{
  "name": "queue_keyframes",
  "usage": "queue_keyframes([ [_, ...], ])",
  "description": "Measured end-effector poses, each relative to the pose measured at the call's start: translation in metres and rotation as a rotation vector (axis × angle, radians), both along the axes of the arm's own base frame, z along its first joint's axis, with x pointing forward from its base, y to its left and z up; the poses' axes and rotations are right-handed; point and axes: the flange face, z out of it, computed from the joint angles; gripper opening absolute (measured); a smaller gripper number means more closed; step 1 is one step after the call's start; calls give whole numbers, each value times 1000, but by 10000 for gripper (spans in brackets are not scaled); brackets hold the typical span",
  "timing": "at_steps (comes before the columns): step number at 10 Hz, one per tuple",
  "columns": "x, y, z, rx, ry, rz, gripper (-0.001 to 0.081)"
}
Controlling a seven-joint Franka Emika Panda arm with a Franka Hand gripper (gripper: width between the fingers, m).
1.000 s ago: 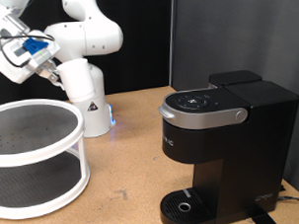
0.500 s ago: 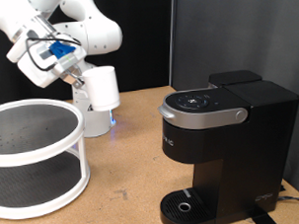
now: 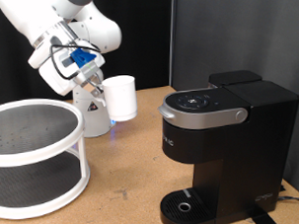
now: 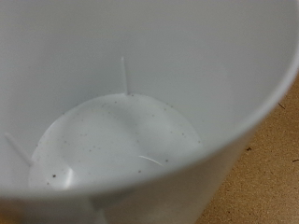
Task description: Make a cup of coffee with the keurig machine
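Observation:
My gripper [image 3: 97,82] is shut on the handle of the plain white cup [image 3: 119,97] and holds it upright in the air, left of the keurig machine [image 3: 225,139] in the exterior view. The cup hangs a little above the level of the machine's lid. The black machine stands at the right with its silver-grey lid handle [image 3: 201,117] down and its round drip tray [image 3: 182,205] bare. In the wrist view the cup's white inside [image 4: 121,140] fills the picture, with small dark specks on its bottom. The fingers do not show there.
A white round two-tier shelf [image 3: 39,185] stands at the exterior view's left. The arm's white base [image 3: 92,116] with a blue light is behind the cup. The brown table [image 3: 132,172] lies between shelf and machine; a strip also shows in the wrist view [image 4: 276,149].
The gripper has carried the cup from the upper left down and to the right, closer to the machine. The machine and the shelf have not moved.

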Motion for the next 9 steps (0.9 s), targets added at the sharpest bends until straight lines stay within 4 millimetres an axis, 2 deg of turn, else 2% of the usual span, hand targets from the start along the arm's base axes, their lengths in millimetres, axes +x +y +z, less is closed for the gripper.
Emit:
queue_keyframes([
  [3,-5,-2,-12,19,23,17,69],
  [6,2,1,-48,-56,81,-21,69],
  [9,14,13,-86,-75,97,-40,69],
])
